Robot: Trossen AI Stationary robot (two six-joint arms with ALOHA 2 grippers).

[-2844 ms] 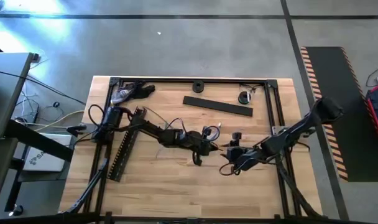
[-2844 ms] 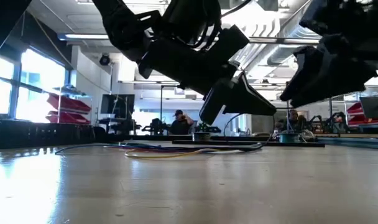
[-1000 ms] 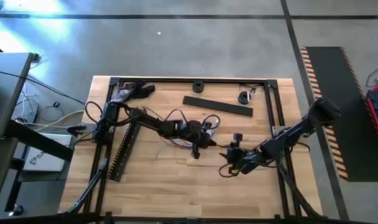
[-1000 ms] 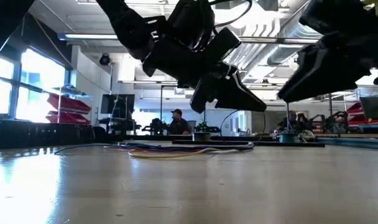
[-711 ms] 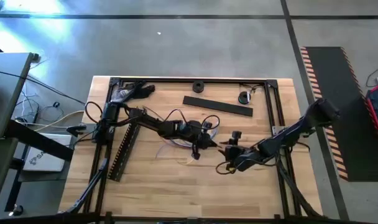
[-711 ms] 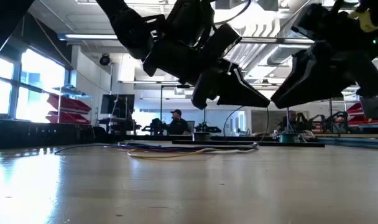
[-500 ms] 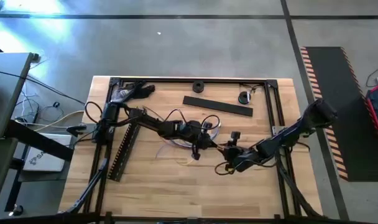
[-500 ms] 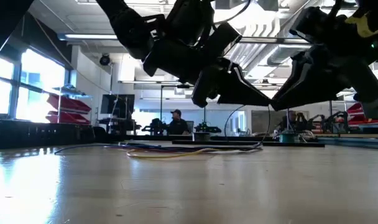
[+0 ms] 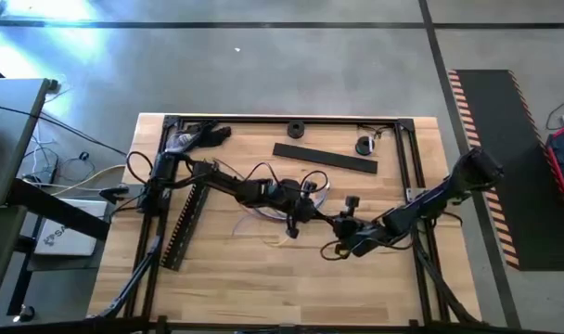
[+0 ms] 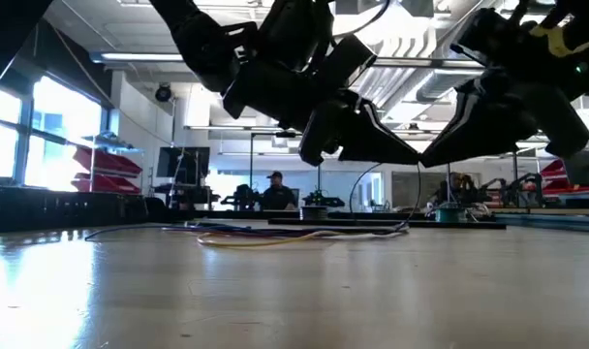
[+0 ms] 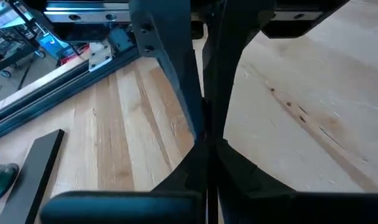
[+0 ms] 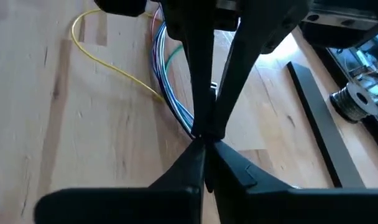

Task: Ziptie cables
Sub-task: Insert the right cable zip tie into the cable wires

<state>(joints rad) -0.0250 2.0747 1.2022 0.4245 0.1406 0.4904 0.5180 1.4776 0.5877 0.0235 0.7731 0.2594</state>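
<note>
The cables (image 9: 263, 210), thin blue, white, green and yellow strands, lie loose on the table's middle (image 10: 294, 233) (image 12: 170, 87). My left gripper (image 9: 317, 219) and my right gripper (image 9: 330, 224) hang above the table just right of them. They stand tip to tip (image 10: 411, 158) (image 10: 428, 158), and both are shut. A thin black tie (image 11: 205, 118) shows edge-on between the meeting fingertips. Neither gripper touches the cables. My left gripper pinches the thin black tie between its two fingertips (image 12: 203, 127), reaching level from the table's left. The tie is clear of the table; the fingers hide most of it. My right gripper is shut on the same tie (image 11: 205, 127) at its fingertips (image 11: 215, 124), coming level from the table's right, its tips against the left gripper's tips.
A long slotted black strip (image 9: 182, 223) lies at the left and a flat black bar (image 9: 324, 159) at the far side. Two small round black parts (image 9: 294, 128) (image 9: 364, 145) sit near the far rail. People show in the room beyond (image 10: 275, 189).
My right gripper has gone toward the table's left and a little toward the far edge, up to my left gripper, until the two sets of fingertips meet. The cables have stayed where they lay.
</note>
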